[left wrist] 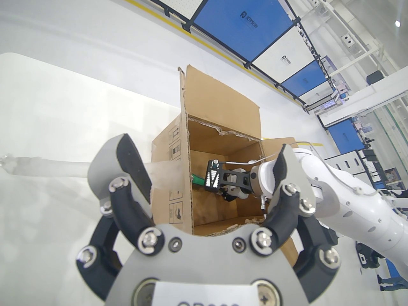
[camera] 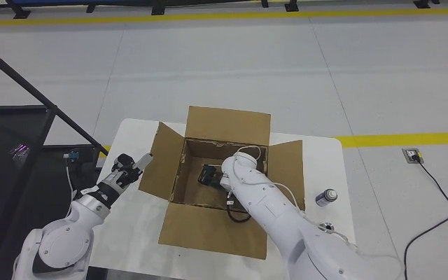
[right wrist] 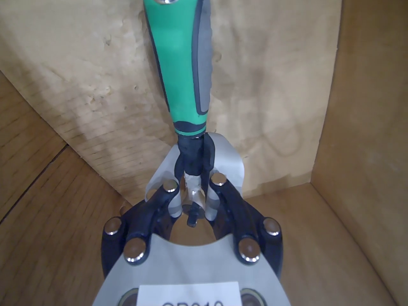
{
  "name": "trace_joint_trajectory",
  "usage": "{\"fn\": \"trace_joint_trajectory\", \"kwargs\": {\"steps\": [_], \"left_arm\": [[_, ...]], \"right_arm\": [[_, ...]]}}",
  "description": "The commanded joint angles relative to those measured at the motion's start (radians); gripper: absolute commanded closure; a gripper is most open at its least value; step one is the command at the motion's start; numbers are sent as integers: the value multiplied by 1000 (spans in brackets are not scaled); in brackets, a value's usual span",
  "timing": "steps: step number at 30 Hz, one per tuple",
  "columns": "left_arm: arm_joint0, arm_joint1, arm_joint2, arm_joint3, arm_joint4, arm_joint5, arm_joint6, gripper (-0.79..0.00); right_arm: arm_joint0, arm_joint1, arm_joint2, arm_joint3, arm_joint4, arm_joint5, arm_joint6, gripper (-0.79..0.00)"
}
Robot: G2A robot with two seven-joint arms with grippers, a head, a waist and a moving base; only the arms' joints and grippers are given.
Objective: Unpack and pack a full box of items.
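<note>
An open cardboard box [camera: 210, 140] stands on the white table [camera: 322, 161], all flaps spread. My right gripper [right wrist: 193, 157] is down inside the box [right wrist: 350, 97], shut on the neck of a green-handled tool [right wrist: 181, 58]; the handle points away from it toward the box wall. The left wrist view also shows that right gripper [left wrist: 213, 176] with the green handle [left wrist: 198, 179] inside the box [left wrist: 220, 103]. My left gripper [left wrist: 207, 160] is open and holds nothing. It sits outside the box beside the left flap [camera: 157, 157], seen in the top view as the left gripper [camera: 133, 166].
A small spray can [camera: 325, 198] stands on the table to the right of the box. A black rack with small items [camera: 66, 155] sits off the table's left edge. The front flap [camera: 210, 227] overhangs toward me.
</note>
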Motion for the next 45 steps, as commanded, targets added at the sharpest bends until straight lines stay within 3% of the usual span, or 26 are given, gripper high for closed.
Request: {"fn": "trace_joint_trajectory", "kwargs": {"steps": [1, 21, 31, 39, 45], "left_arm": [[0, 0, 0, 0, 0, 0, 0, -785], [0, 0, 0, 0, 0, 0, 0, -785], [0, 0, 0, 0, 0, 0, 0, -785], [0, 0, 0, 0, 0, 0, 0, -785], [0, 0, 0, 0, 0, 0, 0, -785]], "right_arm": [[4, 1, 4, 1, 4, -1, -13, 0], [63, 29, 43, -64, 19, -106, -166, 0], [60, 61, 74, -166, 23, -49, -148, 0], [24, 125, 132, -361, 7, 10, -95, 0], [-78, 213, 225, -650, -55, 96, 15, 0]]}}
